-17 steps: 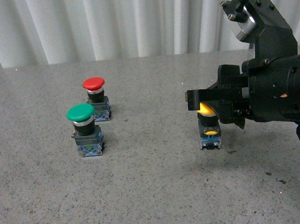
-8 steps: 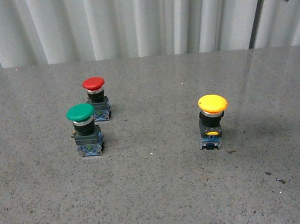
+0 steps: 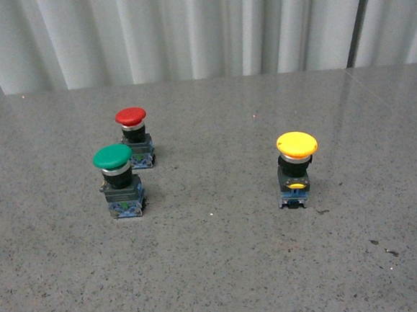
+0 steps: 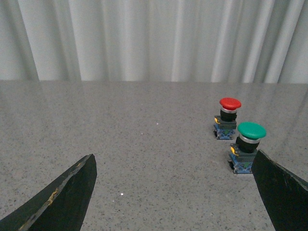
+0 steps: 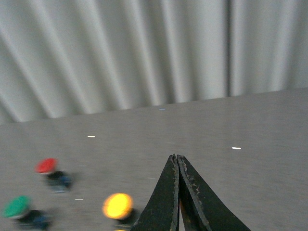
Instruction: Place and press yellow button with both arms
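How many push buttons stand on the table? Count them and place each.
3. The red button stands farthest back on the left, the green button just in front of it, and the yellow button alone to the right. None looks hidden.

The right wrist view is blurry, so the yellow button (image 5: 118, 206), the red button (image 5: 46, 165) and the green button (image 5: 17, 207) look like smudges. The right gripper (image 5: 177, 161) hides part of the yellow one. Both fingers (image 4: 62, 197) of the left gripper (image 4: 173, 166) are cut off by the picture's edge.
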You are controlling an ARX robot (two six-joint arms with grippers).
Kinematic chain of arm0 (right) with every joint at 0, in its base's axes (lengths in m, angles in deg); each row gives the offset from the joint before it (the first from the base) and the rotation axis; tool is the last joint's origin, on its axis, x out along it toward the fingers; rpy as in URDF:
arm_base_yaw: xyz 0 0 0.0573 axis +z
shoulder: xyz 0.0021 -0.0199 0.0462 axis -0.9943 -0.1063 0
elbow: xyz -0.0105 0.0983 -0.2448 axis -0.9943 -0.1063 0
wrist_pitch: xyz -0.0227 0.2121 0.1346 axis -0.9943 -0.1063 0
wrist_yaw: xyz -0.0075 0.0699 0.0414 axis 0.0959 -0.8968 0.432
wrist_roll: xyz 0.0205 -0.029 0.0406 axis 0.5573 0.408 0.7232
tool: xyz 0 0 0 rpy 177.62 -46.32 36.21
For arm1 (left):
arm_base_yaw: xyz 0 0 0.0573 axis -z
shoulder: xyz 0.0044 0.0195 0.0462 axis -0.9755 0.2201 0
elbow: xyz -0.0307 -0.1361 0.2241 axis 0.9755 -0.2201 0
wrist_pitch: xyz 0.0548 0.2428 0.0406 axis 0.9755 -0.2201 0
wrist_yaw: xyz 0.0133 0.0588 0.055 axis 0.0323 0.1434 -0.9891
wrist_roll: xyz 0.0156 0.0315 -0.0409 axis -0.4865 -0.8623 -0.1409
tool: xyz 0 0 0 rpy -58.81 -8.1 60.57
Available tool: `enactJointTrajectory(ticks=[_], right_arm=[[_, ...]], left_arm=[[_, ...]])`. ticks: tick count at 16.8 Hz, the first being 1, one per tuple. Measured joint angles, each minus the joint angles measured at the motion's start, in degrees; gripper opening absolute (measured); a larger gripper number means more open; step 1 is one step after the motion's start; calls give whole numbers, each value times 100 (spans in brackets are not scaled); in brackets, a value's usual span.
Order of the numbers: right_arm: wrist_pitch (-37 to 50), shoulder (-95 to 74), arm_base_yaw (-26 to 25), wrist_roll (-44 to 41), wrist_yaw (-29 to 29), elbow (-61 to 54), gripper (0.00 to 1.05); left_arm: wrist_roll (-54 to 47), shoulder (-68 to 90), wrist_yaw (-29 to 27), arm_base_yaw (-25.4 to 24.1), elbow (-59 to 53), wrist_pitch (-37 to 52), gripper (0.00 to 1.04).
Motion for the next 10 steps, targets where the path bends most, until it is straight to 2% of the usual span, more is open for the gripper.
enactJointTrajectory(ticks=[1,2,4,10], right_arm=[[-356,597,-225,-645,579,-352,2],[-654,1040,-452,-979,649,-514,2],[-590,1746,-645,-1309,345,-822,2],[-542,2586,-1373,-1429,-313,-1845,2]], left_arm=[[2,0,-4,0,0,0,98],[2,0,-4,0,0,0,98],[2,0,0,0,0,0,98],[2,0,-4,0,0,0,98]])
